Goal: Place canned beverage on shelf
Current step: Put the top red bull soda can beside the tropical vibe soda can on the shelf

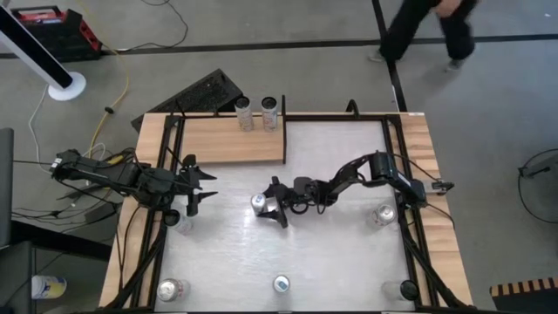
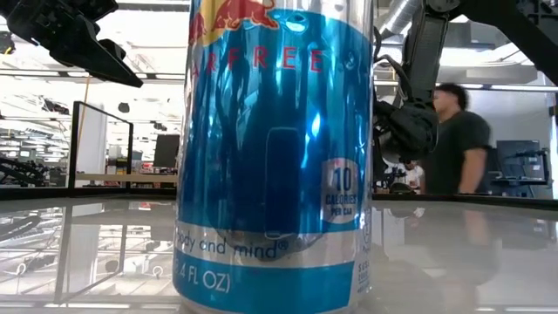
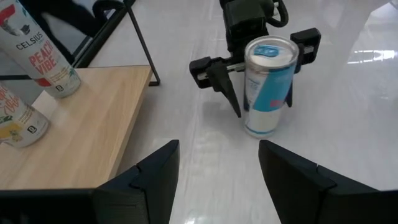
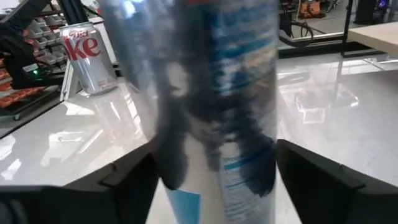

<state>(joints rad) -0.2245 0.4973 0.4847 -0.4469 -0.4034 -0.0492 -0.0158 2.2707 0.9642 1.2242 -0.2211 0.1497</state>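
While the blue can (image 1: 259,202) stands upright on the white tabletop (image 1: 331,253), its long axis vertical and its silver lid facing up, the right gripper (image 1: 271,201) reaches it from the side away from the shelf's near edge; the can sits between the two dark fingers (image 3: 221,79), which stand spread either side of it with a little gap showing on the left side in the left wrist view, so they bracket it and are not pressed onto it. The can is in front of the shelf (image 1: 231,137), off the board's corner and apart from it; two other cans (image 1: 243,113) stand upright on the shelf near its far edge. The left gripper (image 1: 194,184) waits beside the shelf's near left corner, its fingers set wide with nothing between them, pointing toward the blue can.
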